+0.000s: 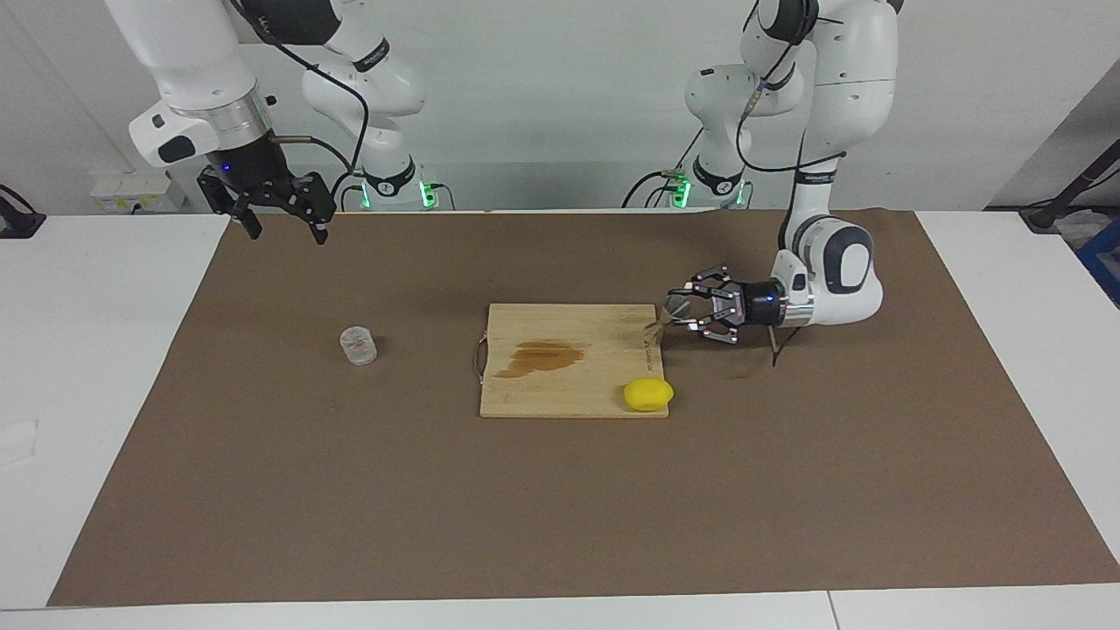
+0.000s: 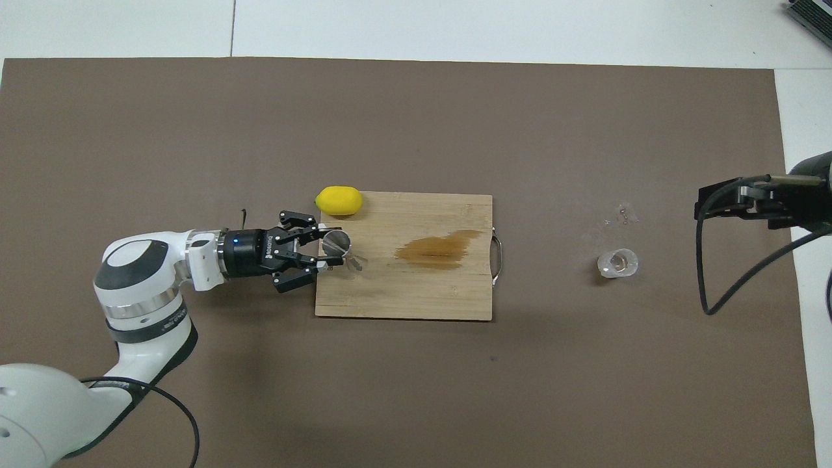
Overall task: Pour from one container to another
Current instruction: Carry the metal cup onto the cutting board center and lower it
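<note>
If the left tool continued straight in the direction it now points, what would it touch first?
The left tool lies level, holding the jigger above the cutting board, pointing toward the right arm's end. The jigger is already in its grip; past it, probably nothing close by, depth being unclear.

- Bright, even, diffuse light from above.
- Soft, faint shadows under the left arm and beside the cutting board.
- Mild glare on white table edges.
- Sharp focus throughout; slight washed-out cast.

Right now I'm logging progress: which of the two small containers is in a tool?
The small silvery metal jigger, in the left tool over the wooden cutting board; the clear glass tumbler stands alone.
</note>
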Available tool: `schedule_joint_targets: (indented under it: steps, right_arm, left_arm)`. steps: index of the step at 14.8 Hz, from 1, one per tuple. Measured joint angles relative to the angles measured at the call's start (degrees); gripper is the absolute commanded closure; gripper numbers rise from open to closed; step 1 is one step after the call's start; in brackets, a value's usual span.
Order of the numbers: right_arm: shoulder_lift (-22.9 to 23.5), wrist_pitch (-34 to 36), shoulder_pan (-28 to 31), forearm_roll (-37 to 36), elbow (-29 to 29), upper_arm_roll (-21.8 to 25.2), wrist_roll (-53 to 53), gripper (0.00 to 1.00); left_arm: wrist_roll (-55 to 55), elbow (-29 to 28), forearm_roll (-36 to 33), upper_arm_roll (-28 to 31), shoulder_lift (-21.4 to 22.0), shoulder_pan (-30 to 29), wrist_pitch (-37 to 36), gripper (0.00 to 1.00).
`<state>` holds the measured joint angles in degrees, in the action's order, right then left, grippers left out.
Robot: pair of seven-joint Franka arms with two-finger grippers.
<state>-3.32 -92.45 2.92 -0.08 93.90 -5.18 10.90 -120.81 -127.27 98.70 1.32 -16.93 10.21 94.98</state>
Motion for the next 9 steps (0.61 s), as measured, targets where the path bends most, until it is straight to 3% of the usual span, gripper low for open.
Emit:
schedule_joint_targets:
  steps: [4, 9]
  right_arm:
    - [0.00, 0.00, 0.32, 0.00, 0.00, 0.01, 4.80, 0.07]
    - [0.45, 0.00, 1.62, 1.81, 0.26, 0.06, 12.63, 0.07]
  left_arm:
    - [0.15, -0.19, 8.46, 0.06, 0.81, 7.33, 5.25, 0.88]
    - [-6.46, -0.29, 13.95, 0.16, 1.01, 12.82, 10.46, 0.85]
